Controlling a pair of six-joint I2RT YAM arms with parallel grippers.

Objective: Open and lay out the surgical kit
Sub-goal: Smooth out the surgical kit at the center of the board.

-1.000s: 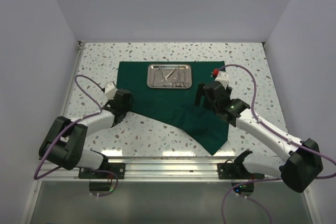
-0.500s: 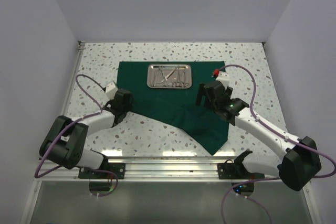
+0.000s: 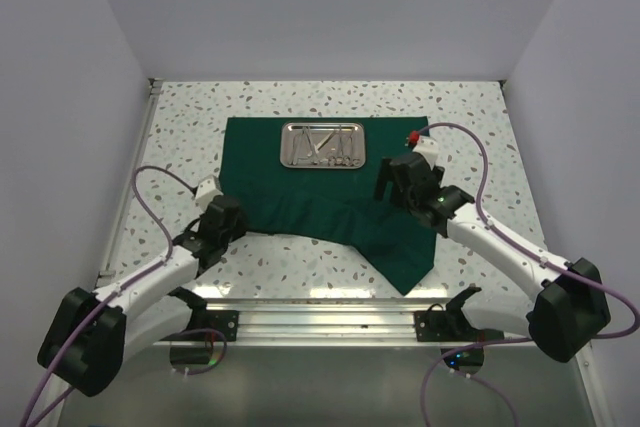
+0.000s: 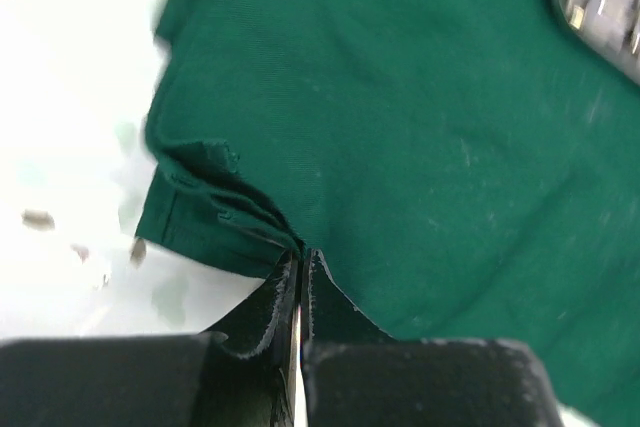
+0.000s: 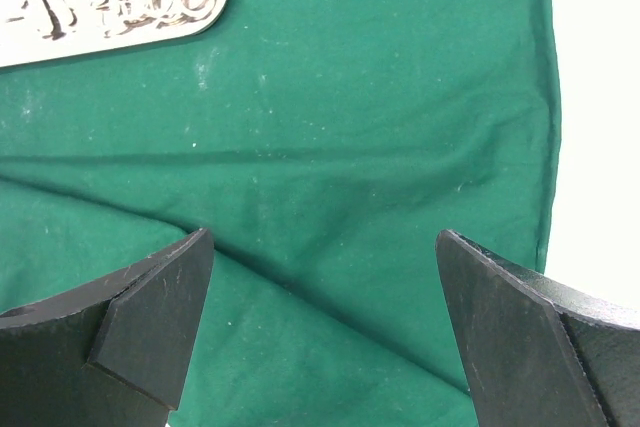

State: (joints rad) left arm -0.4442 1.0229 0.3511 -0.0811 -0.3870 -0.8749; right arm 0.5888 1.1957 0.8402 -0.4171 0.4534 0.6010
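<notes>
The left end effector (image 4: 300, 259) had clamped shut on the green cloth (image 3: 330, 192) and pulled back, drawing its pinched edge nearer, so the unfolding was advancing. The right end effector (image 5: 322, 239) hovered, jaws apart, above the cloth, the steel tray (image 3: 322, 145) lying beyond both.

I see a white speckled table (image 3: 480, 117), 3 pale walls (image 3: 330, 7) around it, a metal rail (image 3: 320, 307) at its near edge.
</notes>
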